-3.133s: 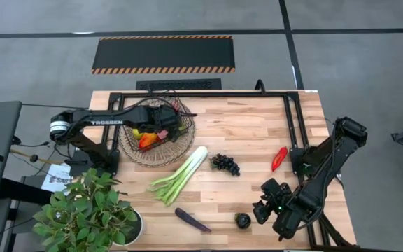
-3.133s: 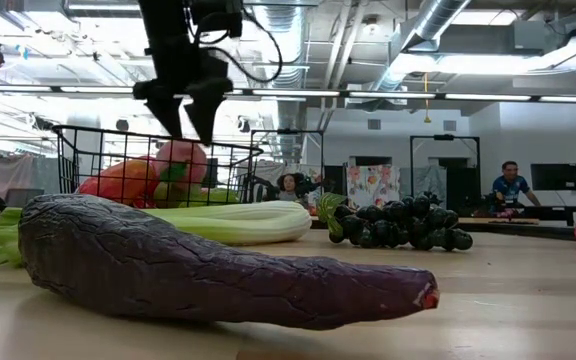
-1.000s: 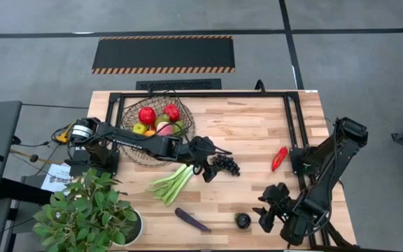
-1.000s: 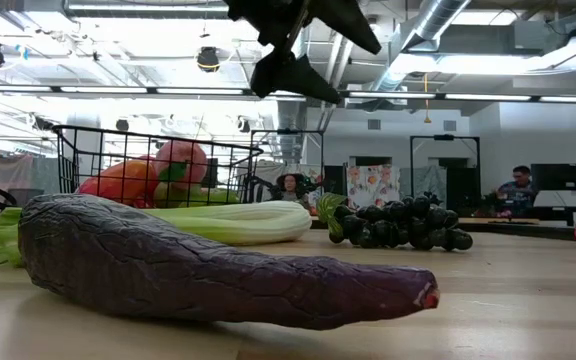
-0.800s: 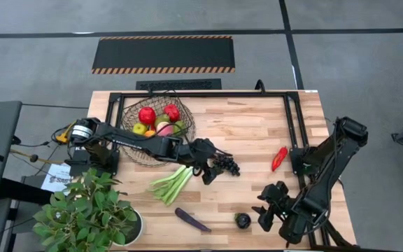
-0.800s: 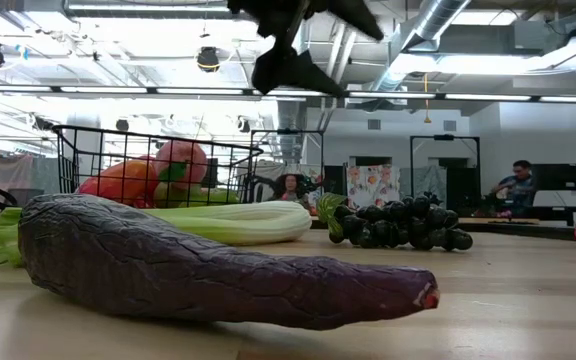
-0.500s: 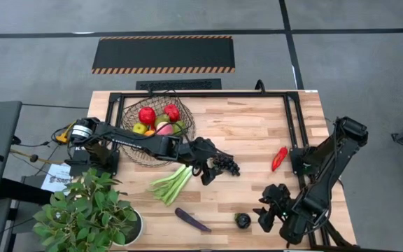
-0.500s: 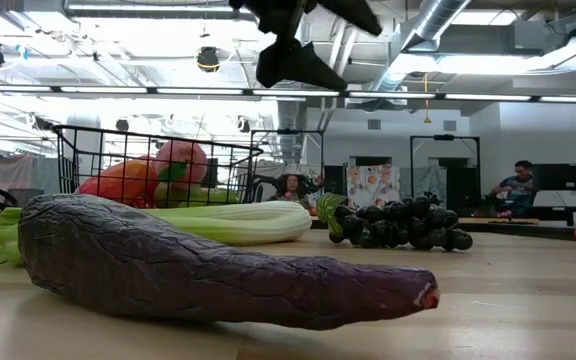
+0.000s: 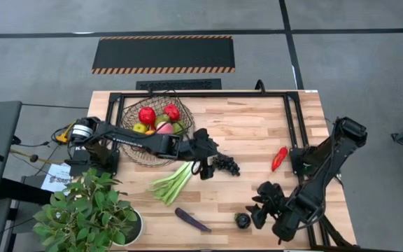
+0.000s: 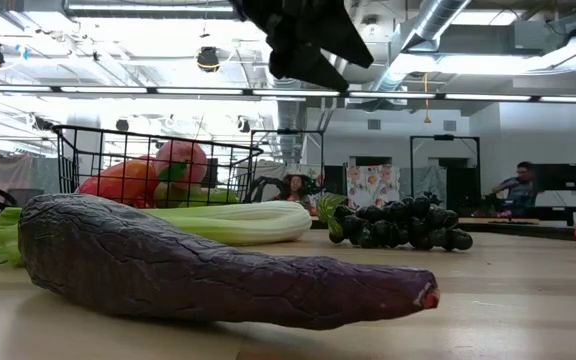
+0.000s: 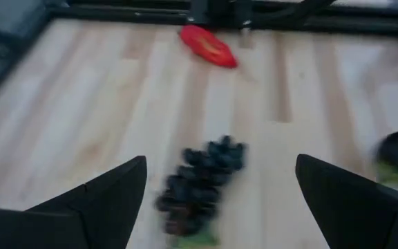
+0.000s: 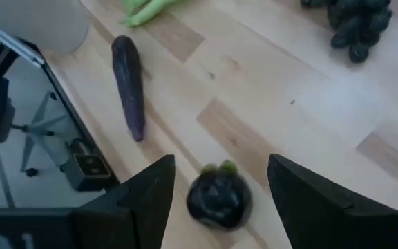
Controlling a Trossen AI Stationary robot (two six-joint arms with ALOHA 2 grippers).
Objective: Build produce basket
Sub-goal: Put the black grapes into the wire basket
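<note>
My left pincer (image 9: 212, 162) hangs spread just left of the grapes (image 9: 225, 164), mid-table. My right pincer (image 12: 216, 181), also spread, hovers over a dark round fruit (image 12: 219, 196) near the front edge. The basket (image 9: 133, 151) sits far left.

The table (image 9: 257, 133) is made of light wood strips, with a black metal frame (image 9: 201, 94) along its far edge. The floor (image 9: 355, 63) is grey, with dark lines across it. A black mat (image 9: 163, 54) with orange and black striped edges lies on the floor past the table. A leafy green plant (image 9: 82, 210) in a white pot stands at the near left corner. Behind the table is a big room with long ceiling lights (image 10: 448, 96), silver pipes (image 10: 428, 30) and white walls. A person (image 10: 513, 185) sits far off on the right.
</note>
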